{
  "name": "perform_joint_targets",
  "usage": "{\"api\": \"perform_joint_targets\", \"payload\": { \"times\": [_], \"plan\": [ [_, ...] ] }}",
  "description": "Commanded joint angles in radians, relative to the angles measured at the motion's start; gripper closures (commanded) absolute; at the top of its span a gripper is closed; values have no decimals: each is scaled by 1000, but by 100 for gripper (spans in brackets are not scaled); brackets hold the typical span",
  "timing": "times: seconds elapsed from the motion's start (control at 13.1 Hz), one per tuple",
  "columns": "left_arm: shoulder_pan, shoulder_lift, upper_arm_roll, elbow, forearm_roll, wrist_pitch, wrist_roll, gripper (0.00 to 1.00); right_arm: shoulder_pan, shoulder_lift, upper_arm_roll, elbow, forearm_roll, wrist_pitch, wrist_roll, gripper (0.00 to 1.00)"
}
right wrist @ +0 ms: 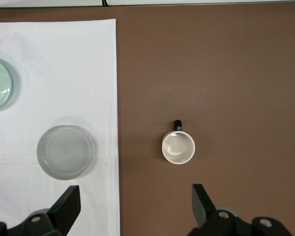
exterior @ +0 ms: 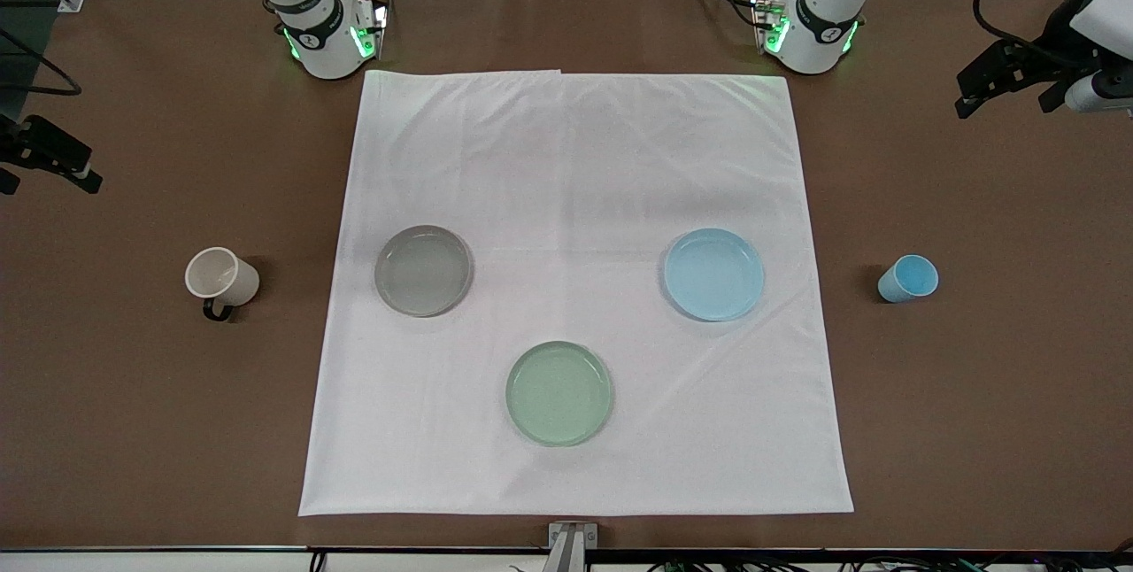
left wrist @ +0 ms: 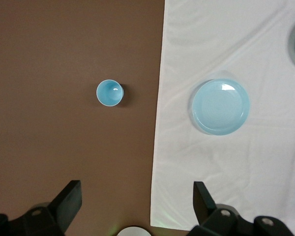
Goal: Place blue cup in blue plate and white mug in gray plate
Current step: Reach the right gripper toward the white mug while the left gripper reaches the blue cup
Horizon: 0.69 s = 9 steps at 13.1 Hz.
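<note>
Both claws hang with their fingers spread wide apart and nothing between them: the left claw [exterior: 996,85] at the upper right edge of the front frame, the right claw [exterior: 49,163] at the left edge, each above bare brown worktop [exterior: 133,395]. In the wrist views the dark, blocky fingers [left wrist: 69,199] and [right wrist: 68,202] show at the bottom of the frame.

A square white cloth [exterior: 575,165], softly creased, covers the middle of the matte worktop. Three round, shallow, glossy plates with low rims lie on it: the gray plate [exterior: 423,271] at centre left, the blue plate [exterior: 713,274] at centre right, and a pale green plate [exterior: 559,393] lower in the frame, between them.

Off the cloth, the blue cup [exterior: 908,279], small, tapered and handleless, stands upright at the right of the frame, level with the blue plate. Its smooth inside catches a highlight. At the left, the white mug [exterior: 221,278] stands upright beside the gray plate, cream with a dark loop handle.
</note>
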<state>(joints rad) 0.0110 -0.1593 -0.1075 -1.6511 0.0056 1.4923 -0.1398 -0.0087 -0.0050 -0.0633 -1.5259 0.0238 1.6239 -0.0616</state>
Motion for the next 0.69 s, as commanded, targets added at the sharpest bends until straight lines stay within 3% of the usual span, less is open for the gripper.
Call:
{"api": "perform_joint_targets", "payload": {
  "times": [0.0, 0.3, 0.61],
  "plan": [
    [-9, 15, 0, 31, 22, -26, -7, 0, -4, -3, 3, 7, -2, -10, 11, 0],
    [-5, 69, 2, 88, 49, -27, 3, 0, -4, 6, 3, 7, -2, -10, 13, 0],
    [30, 139, 12, 35, 76, -3, -6, 0, 9, 46, 7, 7, -5, -10, 8, 0]
  ]
}}
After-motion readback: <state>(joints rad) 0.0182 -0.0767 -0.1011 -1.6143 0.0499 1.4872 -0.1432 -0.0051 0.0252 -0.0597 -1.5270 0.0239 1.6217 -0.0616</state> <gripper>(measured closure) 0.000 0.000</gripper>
